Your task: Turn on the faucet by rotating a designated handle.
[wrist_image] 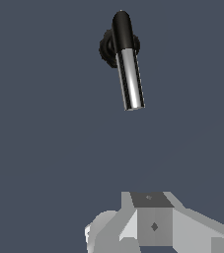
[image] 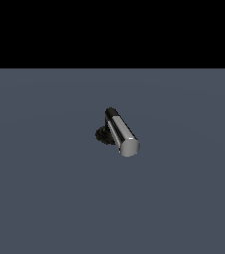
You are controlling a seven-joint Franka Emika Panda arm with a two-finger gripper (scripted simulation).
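Hovering well apart from the small black-based faucet (wrist_image: 117,47), lining up on its shiny chrome cylindrical handle (wrist_image: 131,81) for turning, white gripper (wrist_image: 150,232) jaws' state being untellable.

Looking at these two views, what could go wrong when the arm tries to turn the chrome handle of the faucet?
1. The gripper is far from the faucet and absent from the exterior view, so a long approach remains; a small aiming error could miss the thin handle.
2. The handle is smooth, round chrome; a pushing finger may slip off it.
3. Contact on the black base instead of the bar would probably turn nothing.
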